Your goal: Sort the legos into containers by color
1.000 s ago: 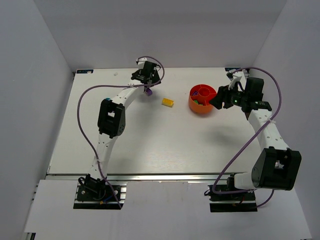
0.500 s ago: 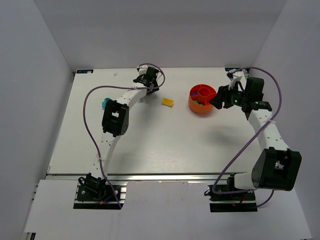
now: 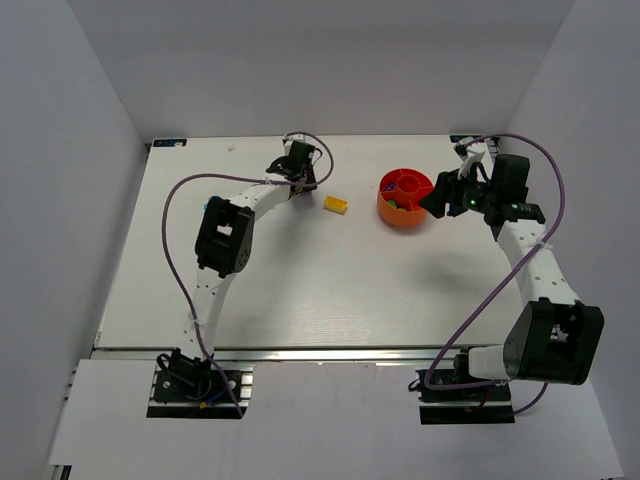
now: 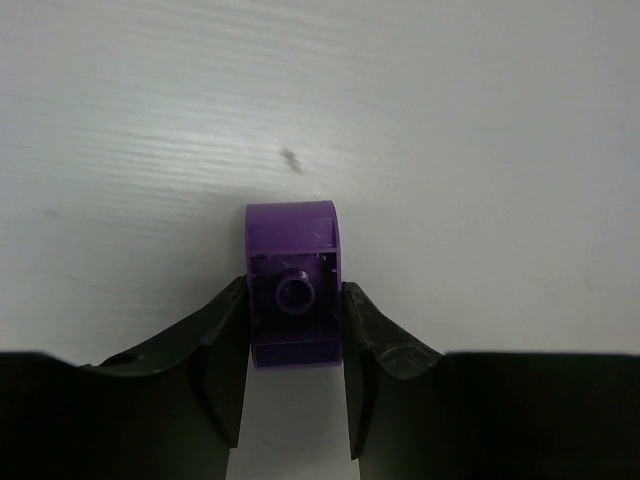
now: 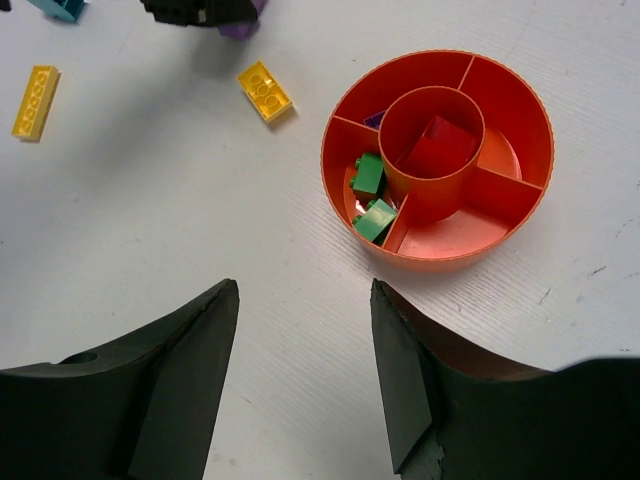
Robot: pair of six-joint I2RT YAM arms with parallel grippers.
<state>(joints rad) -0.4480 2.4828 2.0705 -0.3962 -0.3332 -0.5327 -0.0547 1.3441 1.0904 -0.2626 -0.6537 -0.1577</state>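
Legos are partly sorted. The orange bowl [image 5: 440, 258], towards the far right of the desk [image 3: 300, 290], holds a red lego [image 5: 438, 150] in its central cup. Two green legos [image 5: 368, 175] lie in one outer compartment, and a purple piece [image 5: 374, 120] shows in the compartment next to it. Left of the bowl and clear of it, a yellow lego [image 5: 265, 90] lies on the desk. A longer yellow lego [image 5: 35, 100] and a teal lego [image 5: 58, 7] sit farther left. At the far middle of the desk the left tool [image 4: 294, 300] is clenched on a purple lego [image 4: 293, 240], its fingers [image 4: 225, 350] pressed against both sides. Whether that brick rests on the desk I cannot tell. The right tool [image 5: 300, 340] hovers just beside the bowl, released, with nothing between its fingers.
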